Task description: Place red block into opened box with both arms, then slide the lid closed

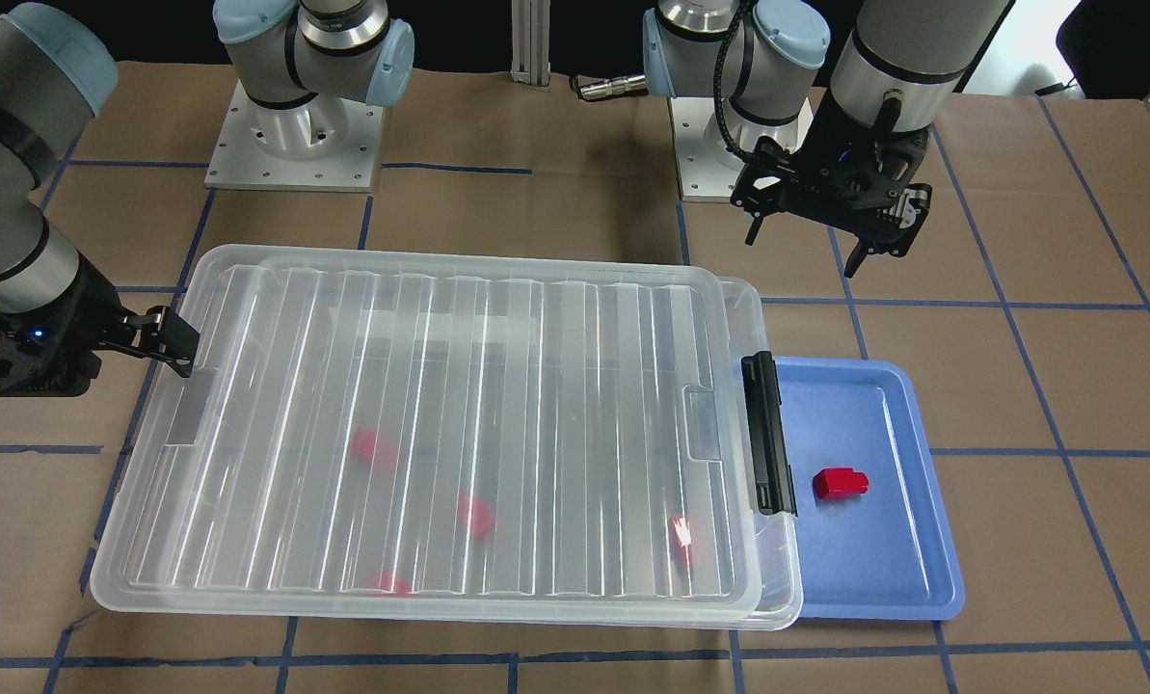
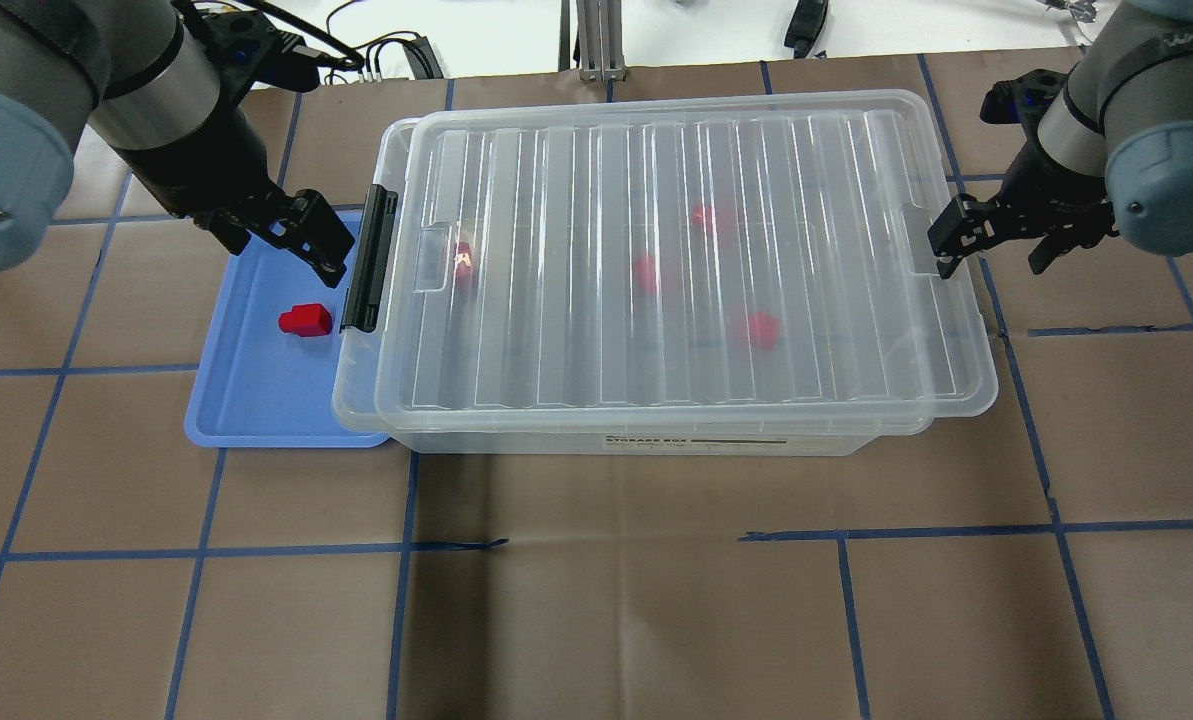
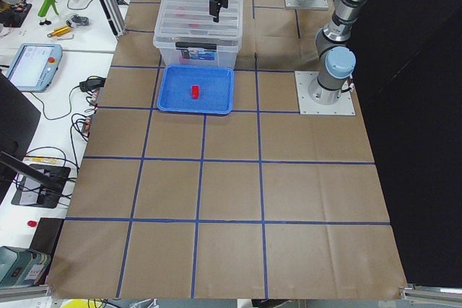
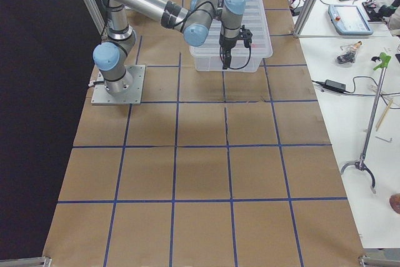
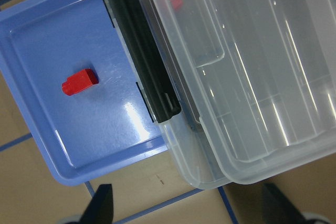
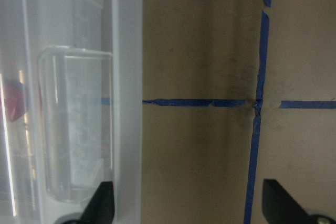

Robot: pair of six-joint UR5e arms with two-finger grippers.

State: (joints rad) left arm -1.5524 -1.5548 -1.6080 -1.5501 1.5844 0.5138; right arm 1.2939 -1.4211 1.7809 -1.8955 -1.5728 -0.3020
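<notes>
The red block [image 1: 842, 482] [image 2: 305, 320] [image 5: 79, 82] lies on a blue tray [image 1: 883, 569] beside the latch end of the clear box [image 2: 656, 440]. The ribbed clear lid [image 1: 440, 414] [image 2: 686, 250] lies across the box, leaving only a narrow strip by the black latch bar [image 1: 765, 434] uncovered. Several red pieces show through the lid. My left gripper [image 1: 804, 246] [image 2: 281, 245] hovers open above the tray's far edge, holding nothing. My right gripper [image 1: 155, 335] [image 2: 996, 240] is open at the lid's opposite short end, one fingertip [image 6: 102, 203] over the lid's rim; I cannot tell whether it touches.
The blue tray [image 2: 256, 400] is tucked partly under the box's latch end. Both arm bases [image 1: 295, 145] [image 1: 719, 145] stand behind the box. Brown paper with a blue tape grid covers the table. Side benches [image 3: 43, 48] [image 4: 356, 35] hold tools and cables.
</notes>
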